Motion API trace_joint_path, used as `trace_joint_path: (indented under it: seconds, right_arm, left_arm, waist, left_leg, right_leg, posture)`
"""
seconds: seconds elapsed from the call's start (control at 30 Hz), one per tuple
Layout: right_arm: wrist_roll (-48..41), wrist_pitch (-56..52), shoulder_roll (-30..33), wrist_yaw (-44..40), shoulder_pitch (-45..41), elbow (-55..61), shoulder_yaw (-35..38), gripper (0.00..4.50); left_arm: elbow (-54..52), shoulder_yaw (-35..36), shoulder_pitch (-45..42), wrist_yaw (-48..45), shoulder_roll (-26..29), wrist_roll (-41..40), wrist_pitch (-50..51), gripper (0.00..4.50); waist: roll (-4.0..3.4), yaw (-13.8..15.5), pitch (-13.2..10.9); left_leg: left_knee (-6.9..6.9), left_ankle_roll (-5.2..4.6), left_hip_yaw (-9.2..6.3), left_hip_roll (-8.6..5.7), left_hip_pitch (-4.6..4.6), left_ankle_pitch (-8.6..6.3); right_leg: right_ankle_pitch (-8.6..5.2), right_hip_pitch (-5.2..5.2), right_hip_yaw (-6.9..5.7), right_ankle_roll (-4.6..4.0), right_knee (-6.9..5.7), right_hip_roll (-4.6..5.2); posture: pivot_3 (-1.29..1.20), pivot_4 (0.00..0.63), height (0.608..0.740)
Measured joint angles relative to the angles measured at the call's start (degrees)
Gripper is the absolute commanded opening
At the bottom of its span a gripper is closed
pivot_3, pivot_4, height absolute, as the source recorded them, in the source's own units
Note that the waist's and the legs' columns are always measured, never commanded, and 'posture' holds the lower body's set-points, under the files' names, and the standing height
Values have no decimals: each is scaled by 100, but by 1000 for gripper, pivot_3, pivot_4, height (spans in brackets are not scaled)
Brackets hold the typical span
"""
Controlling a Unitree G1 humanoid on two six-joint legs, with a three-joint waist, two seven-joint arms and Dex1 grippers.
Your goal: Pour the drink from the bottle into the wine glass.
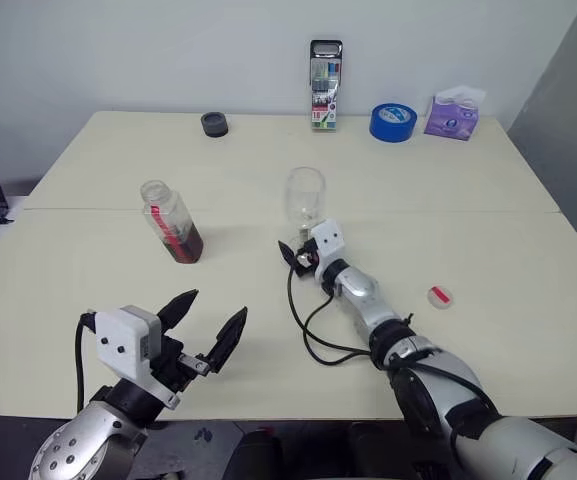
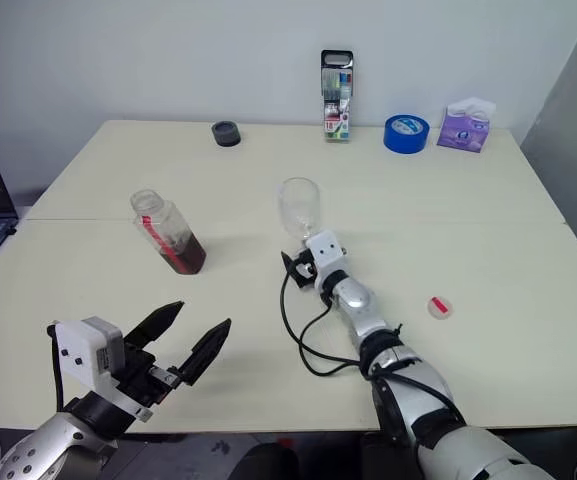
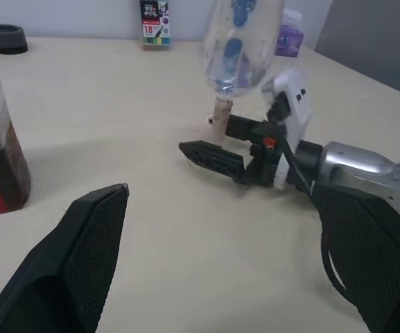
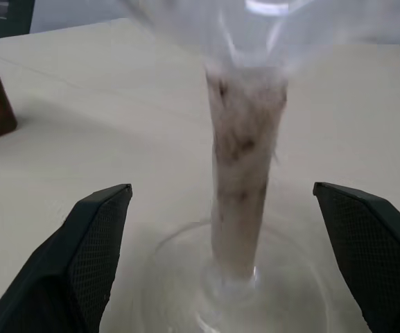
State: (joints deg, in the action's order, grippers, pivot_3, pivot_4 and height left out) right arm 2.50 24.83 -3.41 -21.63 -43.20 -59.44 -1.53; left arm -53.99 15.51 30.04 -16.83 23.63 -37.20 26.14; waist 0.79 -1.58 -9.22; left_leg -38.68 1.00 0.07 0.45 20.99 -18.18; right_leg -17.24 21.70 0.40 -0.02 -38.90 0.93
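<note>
— Bottle first: where is it?
— Standing uncapped on the cream tabletop, at about nine o'clock from the wine glass and well apart from it. A little dark red-brown drink sits in its base, and a red label strip runs up its side.
— And the wine glass?
— Upright near the middle of the tabletop, bowl clear. The right claw is level with its stem, one black finger on each side, spread wide and touching nothing; the stem stands free in the gap.
— The left claw?
— At about seven o'clock from the bottle, near the front edge, fingers parted and empty.
— What else is on the tabletop?
— Along the far edge, at twelve o'clock from the glass, a pack of markers; towards one o'clock a blue tape roll and a purple tissue pack; towards eleven o'clock a small dark round lid. A red-and-white cap lies at four o'clock from the glass.
</note>
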Motion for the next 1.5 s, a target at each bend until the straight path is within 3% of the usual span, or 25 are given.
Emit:
trace_joint_path:
  seconds: [0.27,0.43,0.63,0.77,0.93,1.5]
  right_arm:
    - [-479,-2096,1204,-838,1727,3677,-31,4468]
    - [-1113,-3557,1717,-1424,2171,5762,-211,4468]
    - [-2552,-4968,3023,-2835,2305,7421,-121,4468]
    - [-3303,-5505,3330,-3292,1884,7785,-47,4468]
    - [-3773,-6040,3355,-3293,1682,8040,-91,4468]
    - [-4018,-6133,3322,-3205,1788,8348,-217,4468]
  left_arm:
    - [398,-50,-163,112,-256,343,-211,4500]
    - [672,-5,-288,213,-428,597,-441,4500]
    - [1472,275,-837,644,-631,1152,-690,4500]
    - [1944,206,-1499,764,-727,1362,-771,4500]
    - [2591,140,-2167,774,-728,1534,-819,4500]
    - [4301,263,-3471,218,-304,1581,-995,4500]
  waist:
    - [-8,-43,-12]
    - [-9,-39,-13]
    - [25,-11,-29]
    - [30,-8,-32]
    - [43,3,-30]
    - [57,14,-37]
  left_leg:
    - [15,-1,5,3,-6,-1]
    - [51,1,11,4,-7,0]
    - [58,-2,5,2,6,-2]
    - [56,-2,1,1,1,-1]
    - [57,-2,1,1,5,-1]
    - [54,3,-1,1,10,2]
  right_leg:
    - [-1,6,8,3,-6,-7]
    - [-4,16,18,5,13,-14]
    - [-6,17,8,9,39,-9]
    - [-5,14,4,9,29,-9]
    - [-5,16,4,9,31,-9]
    - [-5,22,-3,9,28,-2]
  posture:
    - [0,150,740]
    - [0,150,740]
    - [0,150,740]
    - [0,150,740]
    - [0,150,740]
    - [0,150,740]
